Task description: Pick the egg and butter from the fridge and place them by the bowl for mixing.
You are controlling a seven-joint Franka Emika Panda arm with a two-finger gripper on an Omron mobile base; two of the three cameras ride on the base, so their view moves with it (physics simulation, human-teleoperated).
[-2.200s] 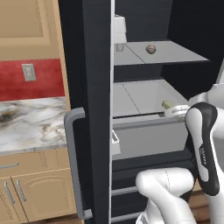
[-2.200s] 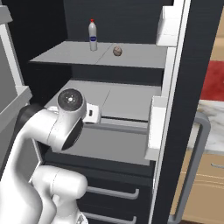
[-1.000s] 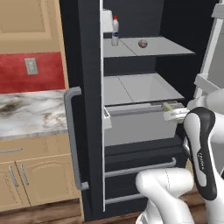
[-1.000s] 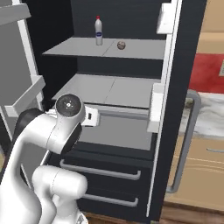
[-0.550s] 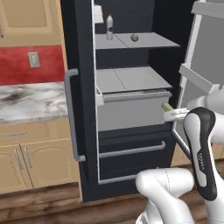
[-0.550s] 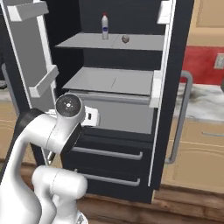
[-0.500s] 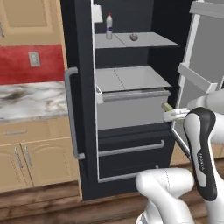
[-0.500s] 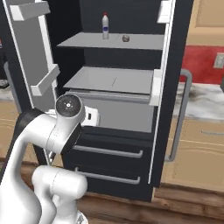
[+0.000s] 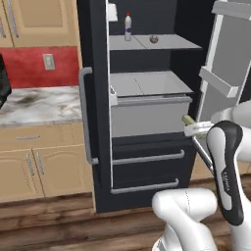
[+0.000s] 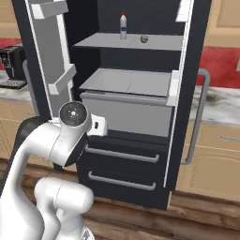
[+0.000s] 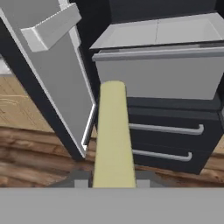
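Note:
My gripper (image 11: 113, 180) is shut on the butter (image 11: 113, 135), a pale yellow stick that runs up the middle of the hand view. From the left base view, the butter's tip (image 9: 187, 119) pokes out of the hand in front of the fridge (image 9: 147, 142), which stands open. The egg (image 9: 154, 39), a small brownish ball, lies on the top shelf, and it is also there (image 10: 144, 39) in the right base view. The bowl is out of view.
A white bottle (image 9: 128, 27) stands on the top shelf left of the egg. One fridge door (image 9: 220, 63) hangs wide open beside my arm; the other door's grey handle (image 9: 86, 117) faces a marble counter (image 9: 39, 105). A black appliance (image 10: 11, 63) sits on the far counter.
The whole picture has shifted: the base has backed away from the fridge, so it looks smaller and more of the floor and counters shows. The butter stays in my gripper.

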